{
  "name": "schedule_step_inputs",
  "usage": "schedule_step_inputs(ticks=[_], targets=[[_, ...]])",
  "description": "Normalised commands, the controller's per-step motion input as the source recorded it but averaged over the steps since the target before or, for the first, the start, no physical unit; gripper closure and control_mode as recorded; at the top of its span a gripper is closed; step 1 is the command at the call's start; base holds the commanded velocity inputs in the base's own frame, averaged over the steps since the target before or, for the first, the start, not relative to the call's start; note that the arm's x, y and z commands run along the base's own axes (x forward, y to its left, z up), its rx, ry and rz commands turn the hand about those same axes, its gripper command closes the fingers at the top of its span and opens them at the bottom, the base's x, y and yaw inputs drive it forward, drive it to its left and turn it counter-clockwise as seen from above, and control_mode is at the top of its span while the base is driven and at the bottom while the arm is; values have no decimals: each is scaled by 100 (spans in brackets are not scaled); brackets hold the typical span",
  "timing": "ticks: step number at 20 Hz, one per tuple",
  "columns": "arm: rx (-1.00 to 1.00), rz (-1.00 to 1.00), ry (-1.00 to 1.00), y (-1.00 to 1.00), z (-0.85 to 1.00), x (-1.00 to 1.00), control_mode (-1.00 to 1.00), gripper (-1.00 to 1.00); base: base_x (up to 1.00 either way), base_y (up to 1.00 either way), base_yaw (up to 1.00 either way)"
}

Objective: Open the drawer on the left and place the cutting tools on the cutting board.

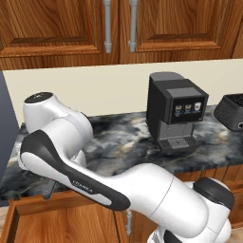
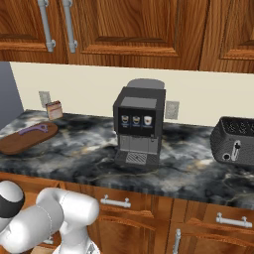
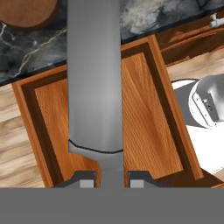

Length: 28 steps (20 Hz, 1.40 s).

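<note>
In the hand view my gripper (image 3: 112, 181) is shut on a long flat grey cutting tool (image 3: 94, 78), which runs up the middle of the picture. Below it lies the open drawer (image 3: 148, 118), its reddish wooden floor bare on both sides of the tool. A rounded end of the dark-brown cutting board (image 3: 26, 13) shows on the counter beyond the drawer. In the right base view the cutting board (image 2: 25, 139) lies at the counter's left end with a purple cutting tool (image 2: 33, 130) resting on it. The open drawer (image 1: 57, 223) also shows low left under my arm.
A black coffee machine (image 2: 139, 126) stands mid-counter, a dark toaster (image 2: 233, 141) to its right. A small tan box (image 2: 53, 110) leans at the wall behind the board. My own white base (image 3: 205, 105) sits beside the drawer. Closed drawers with silver handles (image 2: 115, 201) line the front.
</note>
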Motion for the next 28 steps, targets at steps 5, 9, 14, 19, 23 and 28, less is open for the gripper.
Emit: schedule_step_inputs(ticks=[5,9,14,19,23,28], targets=[[5,-3,-18,-2,1,-2,-100,100,0,0,0],[16,-8,-29,-21,3,-6,-100,100,0,0,0],[12,-4,-8,-6,1,5,-100,100,0,0,0],[8,-7,7,4,20,27,-100,100,0,0,0],[6,-15,7,22,31,38,-100,100,0,0,0],[1,-14,-1,30,3,23,-100,100,0,0,0]])
